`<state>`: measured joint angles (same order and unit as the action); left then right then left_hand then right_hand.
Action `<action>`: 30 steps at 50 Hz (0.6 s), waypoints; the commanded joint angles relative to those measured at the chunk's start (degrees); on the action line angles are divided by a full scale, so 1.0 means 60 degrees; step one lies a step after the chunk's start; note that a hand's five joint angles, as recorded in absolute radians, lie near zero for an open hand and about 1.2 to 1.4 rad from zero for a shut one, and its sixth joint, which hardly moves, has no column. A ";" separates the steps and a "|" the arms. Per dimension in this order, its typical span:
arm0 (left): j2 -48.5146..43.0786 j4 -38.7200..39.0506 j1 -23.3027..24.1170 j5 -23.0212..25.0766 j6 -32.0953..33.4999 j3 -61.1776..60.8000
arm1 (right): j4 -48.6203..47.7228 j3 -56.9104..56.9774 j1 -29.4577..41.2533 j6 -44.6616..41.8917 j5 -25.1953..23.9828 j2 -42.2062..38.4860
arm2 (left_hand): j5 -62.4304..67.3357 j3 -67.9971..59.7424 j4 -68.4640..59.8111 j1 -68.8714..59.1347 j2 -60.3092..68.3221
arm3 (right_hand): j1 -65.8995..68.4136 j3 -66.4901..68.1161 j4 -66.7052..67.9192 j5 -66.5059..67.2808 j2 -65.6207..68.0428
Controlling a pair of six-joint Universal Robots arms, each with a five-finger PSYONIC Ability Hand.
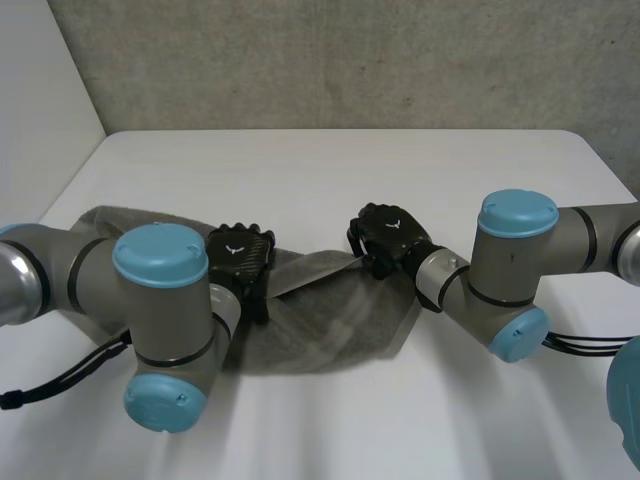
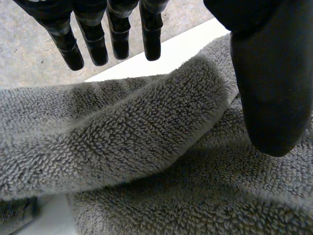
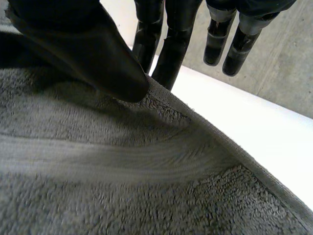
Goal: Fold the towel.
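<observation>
A two-armed robot works a grey towel (image 1: 330,320) on a white table (image 1: 330,170), the fold apparently only just begun. The cloth lies rumpled from the table's left side to its middle.

At left, the left arm (image 1: 150,300) reaches over the towel's bunched end. The left hand (image 1: 240,255) sits above a rolled ridge of terry near the cloth's middle, its fingers (image 2: 68,44) straight and spread, holding nothing.

At right, the right hand (image 1: 392,238) has the towel's far edge pinched where a flap lifts off the table. Its thumb (image 3: 88,54) presses the hem against two fingers behind it, and the other fingers stand straight beyond.

The next move likely calls for the left hand to take hold of the same edge, so that both can carry it across together. The ridge under the left palm and the left arm lying over the cloth's end look the likeliest hindrances. A grey wall (image 1: 330,60) stands behind the table.
</observation>
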<state>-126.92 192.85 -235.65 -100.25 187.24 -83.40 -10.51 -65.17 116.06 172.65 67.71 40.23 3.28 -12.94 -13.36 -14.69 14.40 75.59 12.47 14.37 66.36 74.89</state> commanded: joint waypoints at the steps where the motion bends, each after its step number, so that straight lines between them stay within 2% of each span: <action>1: 0.0015 0.0202 0.0149 -0.0195 -0.0005 -0.0001 | -0.0064 -0.0299 -0.0008 0.1031 -0.0136 0.0749 | -0.0315 0.0489 0.0560 0.0551 -0.0501 | 0.0735 -0.0412 -0.0728 0.0606 0.0852; 10: 0.0133 0.1096 0.0164 -0.0635 0.0068 -0.0031 | -0.0357 -0.1619 -0.0199 0.1825 -0.0620 0.2392 | 0.0022 0.0489 0.0560 0.0214 -0.0164 | 0.0735 -0.0412 -0.0728 0.0606 0.0852; 12: 0.0162 0.1169 0.0135 -0.0635 0.0082 -0.0016 | -0.0328 -0.2187 -0.0490 0.2000 -0.0664 0.3120 | 0.0050 0.0489 0.0560 0.0186 -0.0136 | 0.0735 -0.0412 -0.0728 0.0606 0.0852; 18: 0.0250 0.1433 -0.0275 -0.0650 0.0024 -0.0001 | -0.0225 -0.3025 -0.0887 0.2206 -0.0708 0.4223 | 0.0302 0.0489 0.0560 -0.0066 0.0116 | 0.0735 -0.0412 -0.0728 0.0606 0.0852; 23: 0.0528 0.1770 -0.0539 -0.0650 0.0009 -0.0133 | -0.0240 -0.3916 -0.1442 0.2221 -0.1059 0.5436 | 0.0611 0.0489 0.0560 -0.0375 0.0424 | 0.0735 -0.0412 -0.0728 0.0606 0.0852; 30: 0.1463 0.1799 -0.0846 -0.0621 0.0024 -0.0498 | -0.0211 -0.4357 -0.1605 0.2250 -0.1133 0.5921 | 0.0639 0.0489 0.0560 -0.0403 0.0452 | 0.0735 -0.0412 -0.0728 0.0606 0.0852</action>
<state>-122.39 203.51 -239.38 -104.13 187.31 -84.66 -11.91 -89.39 107.11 186.14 61.29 73.69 6.59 -12.94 -13.36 -14.87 15.59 75.59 12.47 14.37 66.37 74.95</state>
